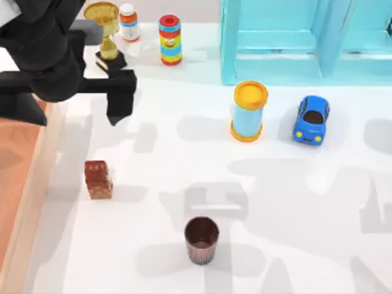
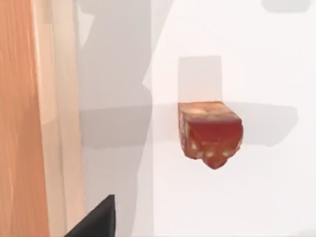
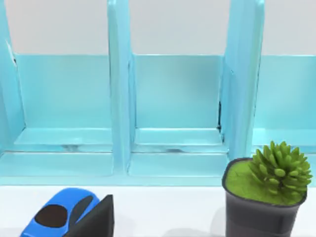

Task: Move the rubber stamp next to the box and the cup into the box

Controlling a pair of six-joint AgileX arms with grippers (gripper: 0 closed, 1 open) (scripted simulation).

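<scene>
The rubber stamp [image 1: 98, 179] [image 2: 211, 133], reddish-brown and blocky, stands free on the white table a short gap right of the box [image 1: 27, 184]. The box's tan wall [image 2: 54, 123] runs along the table's left edge. The dark brown ribbed cup [image 1: 201, 240] stands upright near the front middle, outside the box. My left gripper [image 1: 70, 105] hangs high over the back left, behind the stamp, open with nothing between its fingers [image 1: 120, 98]. One dark fingertip [image 2: 96, 219] shows in the left wrist view. My right gripper [image 3: 96, 219] faces the turquoise shelf.
A blue cylinder with a yellow lid [image 1: 249, 111] and a blue toy car [image 1: 311, 119] stand at mid right. The turquoise shelf [image 1: 306, 37] fills the back right. A gold trophy [image 1: 107, 33], a small bottle [image 1: 128, 21] and a striped can [image 1: 169, 40] line the back. A potted plant [image 3: 264, 192] stands by the shelf.
</scene>
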